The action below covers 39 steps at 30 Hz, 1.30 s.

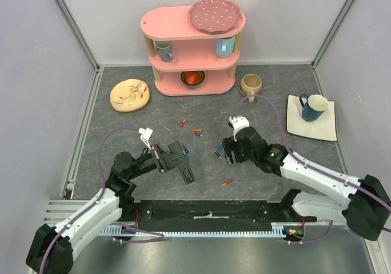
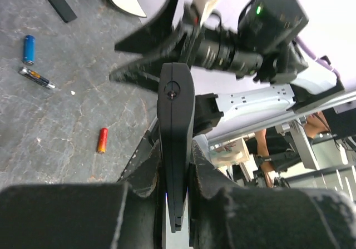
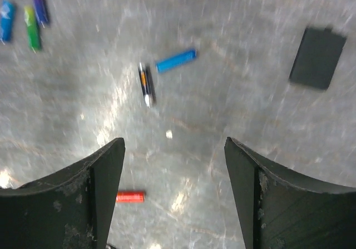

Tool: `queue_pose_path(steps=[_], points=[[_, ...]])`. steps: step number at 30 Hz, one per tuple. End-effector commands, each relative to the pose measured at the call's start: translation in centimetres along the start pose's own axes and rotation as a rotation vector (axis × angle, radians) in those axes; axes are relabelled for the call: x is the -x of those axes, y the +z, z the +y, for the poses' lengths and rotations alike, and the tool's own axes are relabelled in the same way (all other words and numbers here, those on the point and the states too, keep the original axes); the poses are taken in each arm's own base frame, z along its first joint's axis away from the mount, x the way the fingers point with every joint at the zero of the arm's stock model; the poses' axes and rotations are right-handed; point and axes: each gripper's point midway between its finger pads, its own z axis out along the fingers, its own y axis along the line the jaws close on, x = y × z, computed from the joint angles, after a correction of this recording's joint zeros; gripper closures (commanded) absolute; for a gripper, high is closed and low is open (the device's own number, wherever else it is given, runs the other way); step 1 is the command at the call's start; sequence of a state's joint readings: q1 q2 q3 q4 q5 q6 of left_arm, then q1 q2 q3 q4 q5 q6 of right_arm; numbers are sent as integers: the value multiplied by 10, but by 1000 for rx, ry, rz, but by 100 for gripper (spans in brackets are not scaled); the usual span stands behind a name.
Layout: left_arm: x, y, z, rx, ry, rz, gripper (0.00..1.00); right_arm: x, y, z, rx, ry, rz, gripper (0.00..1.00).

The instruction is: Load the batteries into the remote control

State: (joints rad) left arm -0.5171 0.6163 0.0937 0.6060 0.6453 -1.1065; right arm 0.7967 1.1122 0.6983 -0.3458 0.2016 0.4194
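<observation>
Grey table (image 1: 201,107): remote control (image 2: 175,149) clamped between left fingers (image 2: 146,177), batteries (image 3: 176,60) scattered.

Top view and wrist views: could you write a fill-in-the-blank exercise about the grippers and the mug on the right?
1. The left gripper is shut on the ___.
2. The jaws of the right gripper are ___, not shut.
3. The mug on the square plate is ___ in colour.
Missing words: remote; open; blue.

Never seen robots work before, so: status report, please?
Left end effector shut on remote control. Right end effector open, empty, above loose batteries. Nothing blocking them.
</observation>
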Motion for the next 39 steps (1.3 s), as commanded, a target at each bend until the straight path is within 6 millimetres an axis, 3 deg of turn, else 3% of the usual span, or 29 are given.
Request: queue_pose_path(steps=[1,8,18,24,31,39], points=[[23,0,-3,-2,57,-136,98,-35,-9,5,-5,36,21,21],[12,6,-4,-13,60,-26,98,-59,-14,24,13,18,54,20],[3,2,-20,-101,88,17,98,-52,-12,32,28,54,41,19],[1,1,-17,-93,88,21,98,-62,-13,42,60,18,84,19],[-2,-1,-11,-73,81,16,98,-71,-25,71,69,-100,103,21],[-4,-3,-9,-69,78,22,98,-92,-12,74,-30,-149,169,21]])
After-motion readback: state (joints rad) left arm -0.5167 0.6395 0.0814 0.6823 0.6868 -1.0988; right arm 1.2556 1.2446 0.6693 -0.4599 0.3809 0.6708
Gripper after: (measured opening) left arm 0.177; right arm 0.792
